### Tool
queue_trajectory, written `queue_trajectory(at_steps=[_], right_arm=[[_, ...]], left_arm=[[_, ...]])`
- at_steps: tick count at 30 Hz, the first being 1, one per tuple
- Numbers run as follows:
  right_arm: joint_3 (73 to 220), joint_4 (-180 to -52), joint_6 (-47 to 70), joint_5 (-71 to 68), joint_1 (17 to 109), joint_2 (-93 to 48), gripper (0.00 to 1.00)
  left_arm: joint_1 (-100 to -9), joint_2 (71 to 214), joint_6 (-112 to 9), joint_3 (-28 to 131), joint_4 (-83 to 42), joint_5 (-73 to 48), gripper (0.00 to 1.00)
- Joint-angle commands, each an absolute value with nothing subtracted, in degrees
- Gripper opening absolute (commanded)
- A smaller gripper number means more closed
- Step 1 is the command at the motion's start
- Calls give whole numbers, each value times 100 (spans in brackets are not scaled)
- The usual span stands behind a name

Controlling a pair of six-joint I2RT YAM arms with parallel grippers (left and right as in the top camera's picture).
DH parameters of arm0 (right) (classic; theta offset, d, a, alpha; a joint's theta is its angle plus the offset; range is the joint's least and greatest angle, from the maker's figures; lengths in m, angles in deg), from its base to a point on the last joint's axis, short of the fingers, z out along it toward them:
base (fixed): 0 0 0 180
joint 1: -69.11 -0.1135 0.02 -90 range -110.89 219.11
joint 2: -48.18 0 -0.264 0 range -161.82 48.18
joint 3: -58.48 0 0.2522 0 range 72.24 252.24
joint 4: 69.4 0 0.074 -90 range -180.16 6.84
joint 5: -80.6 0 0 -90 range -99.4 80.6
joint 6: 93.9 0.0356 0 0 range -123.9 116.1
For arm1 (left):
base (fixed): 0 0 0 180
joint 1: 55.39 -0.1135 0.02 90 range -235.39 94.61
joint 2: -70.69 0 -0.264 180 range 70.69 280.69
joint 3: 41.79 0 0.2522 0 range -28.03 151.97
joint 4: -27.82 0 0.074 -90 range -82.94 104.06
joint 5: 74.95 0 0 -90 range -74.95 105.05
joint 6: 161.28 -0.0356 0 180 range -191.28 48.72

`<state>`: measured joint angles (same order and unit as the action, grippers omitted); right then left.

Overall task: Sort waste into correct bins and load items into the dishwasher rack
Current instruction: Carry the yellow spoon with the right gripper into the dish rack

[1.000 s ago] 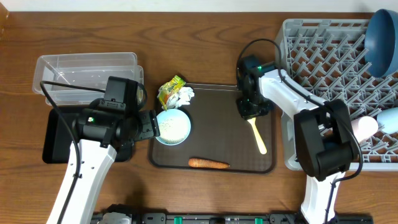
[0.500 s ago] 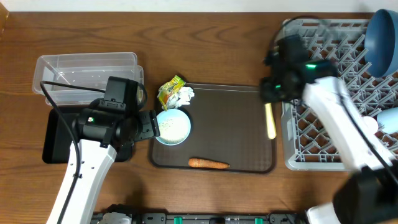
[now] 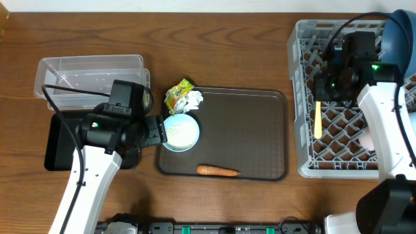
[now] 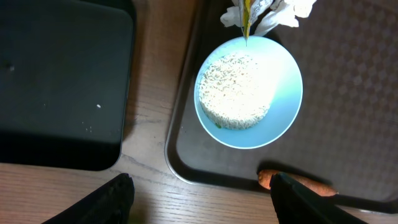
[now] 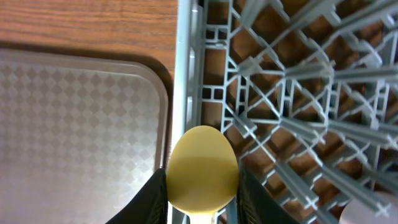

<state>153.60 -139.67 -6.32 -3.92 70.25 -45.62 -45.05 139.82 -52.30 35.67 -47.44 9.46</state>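
one spoon [image 3: 317, 121] — over rack [image 3: 300, 149], near tray [image 3: 247, 136]

**Table layout, L to R**

Tub [image 3: 84, 70] sits far L at the back, w/ shallow tray [image 3: 57, 148] just in front of it. Serving tray [image 3: 240, 130] is centre. On it: small bowl [image 3: 185, 133] near L edge w/ rice [image 4: 233, 90] inside, carrot [image 3: 218, 171] along front edge. Wrapper [image 3: 177, 94] & paper [image 3: 194, 99] touch at its back-L corner, behind the bowl. Rack [image 3: 304, 162] is far R, w/ big bowl [image 3: 400, 39] in its back-R corner and spoon [image 3: 318, 120] over its L side.
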Motion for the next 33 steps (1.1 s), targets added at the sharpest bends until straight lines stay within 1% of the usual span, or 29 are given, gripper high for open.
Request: queue_trajectory(at_steps=[1,12,19,26,28,31,33], right_arm=[[15395,-13917,-1062,-399,7058,-4750,1],[15395,-13913,-966,-290,7054,-5596,1],[15397,-13939,-909,-292,7054,-5430,5],[15399,-13939,-907,-281,7012,-4879,9],[15399,-13902,-909,-113,6969,-4663,13],[15399,-13781,-909,423,6851,-4398,27],[15399,-13720,-909,821,6730,-4309,30]], left_arm=[[-4507,13990,-5326,3618,-4763,1019,73],[-4507,13990,-5326,3618,-4766,1019,73],[-4507,13990,-5326,3618,-4766,1019,73],[-4507,13990,-5326,3618,-4766,1019,73],[-4507,13990,-5326,3618,-4763,1016,73],[-4507,13990,-5326,3618,-4761,1019,73],[-4507,13993,-5326,3618,-4761,1019,73]])
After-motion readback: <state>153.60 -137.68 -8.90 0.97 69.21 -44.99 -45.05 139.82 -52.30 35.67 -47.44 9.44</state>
